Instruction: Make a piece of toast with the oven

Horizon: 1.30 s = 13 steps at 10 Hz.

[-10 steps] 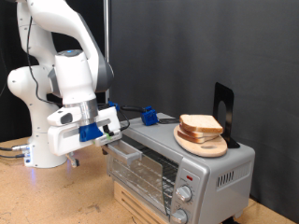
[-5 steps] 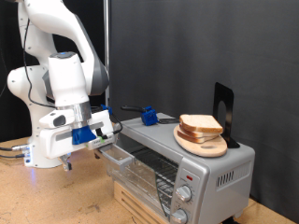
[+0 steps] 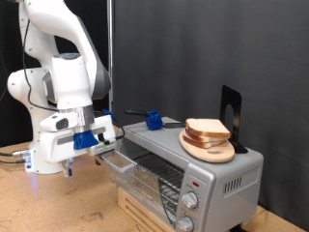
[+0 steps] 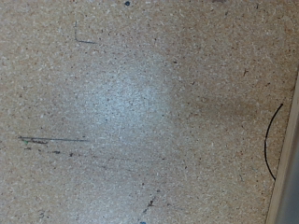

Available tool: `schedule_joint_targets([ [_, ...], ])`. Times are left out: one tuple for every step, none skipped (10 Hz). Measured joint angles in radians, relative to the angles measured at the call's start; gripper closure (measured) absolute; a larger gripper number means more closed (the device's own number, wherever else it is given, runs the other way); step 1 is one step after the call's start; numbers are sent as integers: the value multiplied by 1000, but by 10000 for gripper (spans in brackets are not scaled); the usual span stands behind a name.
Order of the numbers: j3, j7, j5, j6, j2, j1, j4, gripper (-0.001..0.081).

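The silver-grey oven [image 3: 220, 172] stands on the exterior view's right. Its glass door [image 3: 147, 174] hangs partly open, with the bar handle [image 3: 121, 161] tipped out toward the arm. My gripper [image 3: 104, 143], with a blue part on its body, sits right at that handle on the exterior view's left of the oven. I cannot tell whether it touches the handle. Bread slices [image 3: 207, 129] lie stacked on a round wooden board [image 3: 214, 151] on the oven's top. No single slice shows apart from them. The wrist view shows mostly the speckled table [image 4: 131, 103] and no fingers.
A blue object [image 3: 153, 120] and a black upright stand [image 3: 230, 109] sit on the oven's top. Two knobs [image 3: 190, 200] are on the oven's front. The oven rests on a wooden base [image 3: 135, 205]. Cables [image 3: 12, 155] lie by the robot's base. A black line on the table curves near the wrist view's right edge.
My gripper has moved toward the exterior view's left and slightly down. The oven door has swung further open with it. Nearly all of this happened before the last half second.
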Motion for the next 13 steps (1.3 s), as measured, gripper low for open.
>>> schedule_joint_targets([
  [-2, -15, 30, -7, 0, 7, 0, 124],
  [-5, -39, 70, -21, -1, 16, 2, 124],
  [-8, -64, 104, -55, -9, 20, 6, 124],
  [-8, -76, 122, -84, -25, 21, 6, 124],
  [-8, -82, 133, -99, -41, 23, 4, 124],
  [-8, -87, 147, -113, -58, 26, 2, 124],
  [-6, -88, 160, -125, -74, 31, 1, 124],
  [0, -85, 175, -136, -89, 36, 1, 124],
  [8, -67, 191, -155, -105, 45, 2, 124],
  [19, -40, 205, -175, -122, 53, 6, 124],
  [34, -4, 221, -206, -139, 62, 15, 124],
  [50, 30, 238, -243, -158, 72, 29, 124],
  [63, 55, 251, -276, -179, 83, 41, 124],
])
